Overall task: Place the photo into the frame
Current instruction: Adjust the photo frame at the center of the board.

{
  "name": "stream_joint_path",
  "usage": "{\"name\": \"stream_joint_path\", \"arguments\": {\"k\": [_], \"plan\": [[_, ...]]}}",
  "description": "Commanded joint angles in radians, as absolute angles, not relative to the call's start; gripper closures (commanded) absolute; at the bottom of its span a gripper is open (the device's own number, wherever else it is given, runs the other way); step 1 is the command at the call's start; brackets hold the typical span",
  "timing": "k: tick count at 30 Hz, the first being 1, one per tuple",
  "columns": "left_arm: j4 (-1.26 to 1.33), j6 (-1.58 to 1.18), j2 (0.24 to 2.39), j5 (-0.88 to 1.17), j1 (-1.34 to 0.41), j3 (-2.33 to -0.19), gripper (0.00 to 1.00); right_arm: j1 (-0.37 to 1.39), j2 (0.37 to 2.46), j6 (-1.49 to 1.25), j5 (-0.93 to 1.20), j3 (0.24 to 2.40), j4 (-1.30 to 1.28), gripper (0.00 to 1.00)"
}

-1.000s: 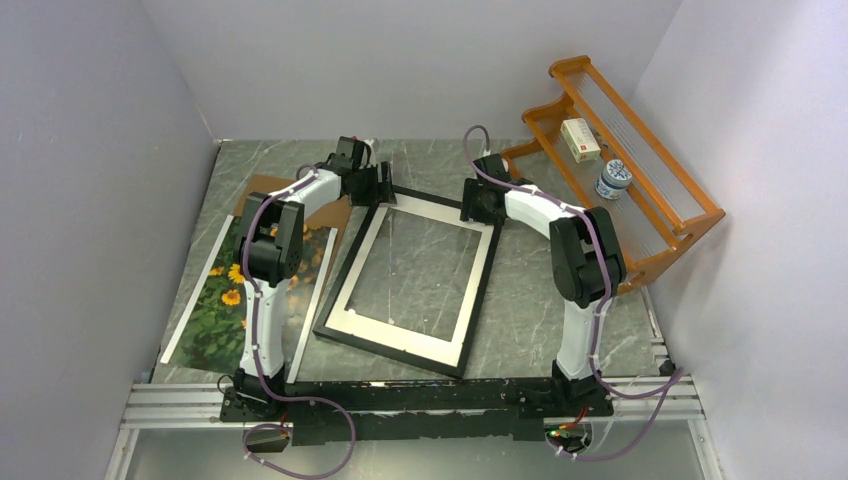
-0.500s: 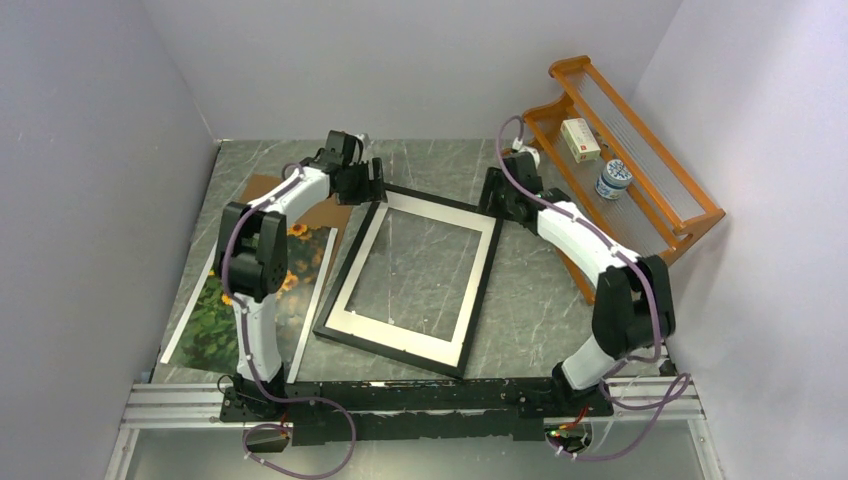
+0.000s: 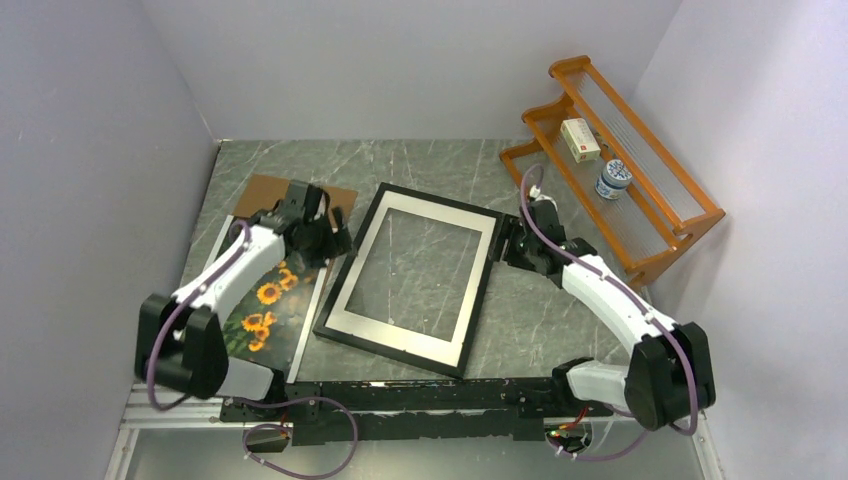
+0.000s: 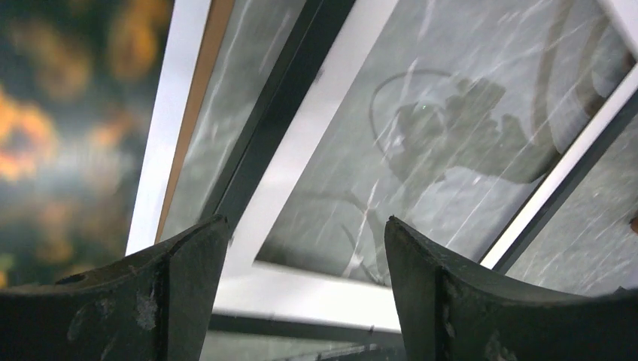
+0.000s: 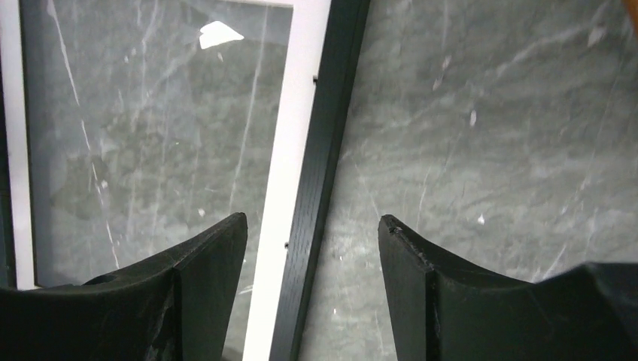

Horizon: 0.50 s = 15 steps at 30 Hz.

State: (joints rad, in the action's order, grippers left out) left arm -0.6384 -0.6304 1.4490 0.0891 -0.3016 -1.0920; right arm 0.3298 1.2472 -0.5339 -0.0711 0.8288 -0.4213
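Left end effector (image 4: 305, 226) and right end effector (image 5: 312, 222) gape empty; overhead shows photo (image 3: 258, 315) sharply.

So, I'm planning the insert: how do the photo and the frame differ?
The photo is a sunflower print; the frame is black-edged with a see-through pane. The photo lies left, partly under the left arm; the frame lies centre, uncovered. Both lie flat on the table.

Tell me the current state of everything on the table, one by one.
frame: lying flat, empty, table visible through pane
photo: flat on the table, outside the frame
backing board: flat, off the frame
left gripper: open, holding nothing
right gripper: open, holding nothing
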Motion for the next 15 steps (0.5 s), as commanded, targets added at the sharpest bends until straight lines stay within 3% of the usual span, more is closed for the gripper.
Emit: {"name": "stream_joint_path", "arguments": {"k": [1, 6, 15], "plan": [[-0.769, -0.793, 1.247, 0.084, -0.307, -0.92, 0.18, 0.327, 1.164, -0.577, -0.02, 0.742, -0.381, 0.31], [-0.761, -0.907, 1.095, 0.098, -0.332, -0.769, 0.13, 0.327, 1.138, -0.583, -0.031, 0.717, -0.348, 0.29], [-0.811, -1.053, 1.07, 0.072, -0.386, -0.658, 0.12, 0.328, 1.267, -0.616, -0.064, 0.821, -0.287, 0.28]]}}
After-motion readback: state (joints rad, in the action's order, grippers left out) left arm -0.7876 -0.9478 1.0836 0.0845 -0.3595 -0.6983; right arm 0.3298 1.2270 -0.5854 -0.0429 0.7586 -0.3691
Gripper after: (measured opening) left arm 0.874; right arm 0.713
